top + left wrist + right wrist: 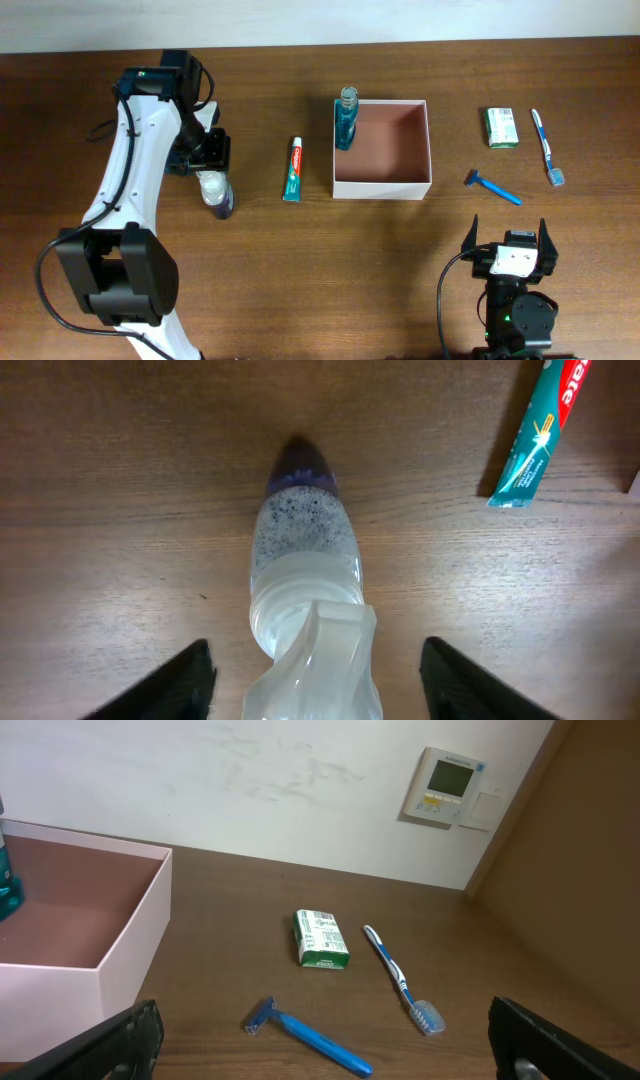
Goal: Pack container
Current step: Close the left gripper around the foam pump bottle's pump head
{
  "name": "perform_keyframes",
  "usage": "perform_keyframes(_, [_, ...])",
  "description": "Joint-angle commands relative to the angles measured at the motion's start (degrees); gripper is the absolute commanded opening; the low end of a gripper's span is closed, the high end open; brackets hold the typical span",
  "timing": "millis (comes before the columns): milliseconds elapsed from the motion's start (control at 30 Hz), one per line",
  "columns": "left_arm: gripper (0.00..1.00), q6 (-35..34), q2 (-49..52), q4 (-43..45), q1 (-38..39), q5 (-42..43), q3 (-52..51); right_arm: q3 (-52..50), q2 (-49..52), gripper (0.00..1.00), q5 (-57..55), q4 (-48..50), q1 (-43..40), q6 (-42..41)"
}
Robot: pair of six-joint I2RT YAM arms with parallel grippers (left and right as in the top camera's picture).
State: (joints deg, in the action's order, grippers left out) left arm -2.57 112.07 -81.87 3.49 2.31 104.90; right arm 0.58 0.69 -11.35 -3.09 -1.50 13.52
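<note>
The container (pixel 381 187), a square white-walled box with a reddish-brown inside, stands at mid-table with a blue bottle (pixel 345 120) in its left corner. Its wall (pixel 130 960) also shows in the right wrist view. A clear bottle with a purple base stands at the left. My left gripper (pixel 209 160) straddles the clear bottle (pixel 305 550), open, with a gap between each finger (pixel 185 685) and the bottle. My right gripper (pixel 508 235) stands open near the front edge, holding nothing.
A toothpaste tube (pixel 293 170) lies left of the container. To its right lie a blue razor (pixel 492 187), a green-and-white packet (pixel 502 128) and a toothbrush (pixel 547 148). A wall rises behind the table.
</note>
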Motion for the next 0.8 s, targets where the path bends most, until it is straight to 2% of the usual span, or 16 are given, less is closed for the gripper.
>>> perform_keyframes(0, [0.69, 0.46, 1.14, -0.07, 0.17, -0.57, 0.09, -0.26, -0.33, 0.99, -1.14, -0.48, 0.37, -0.24])
perform_keyframes(767, [0.68, 0.46, 1.62, 0.24, 0.17, -0.57, 0.07, -0.26, -0.33, 0.99, -1.14, -0.48, 0.37, -0.24])
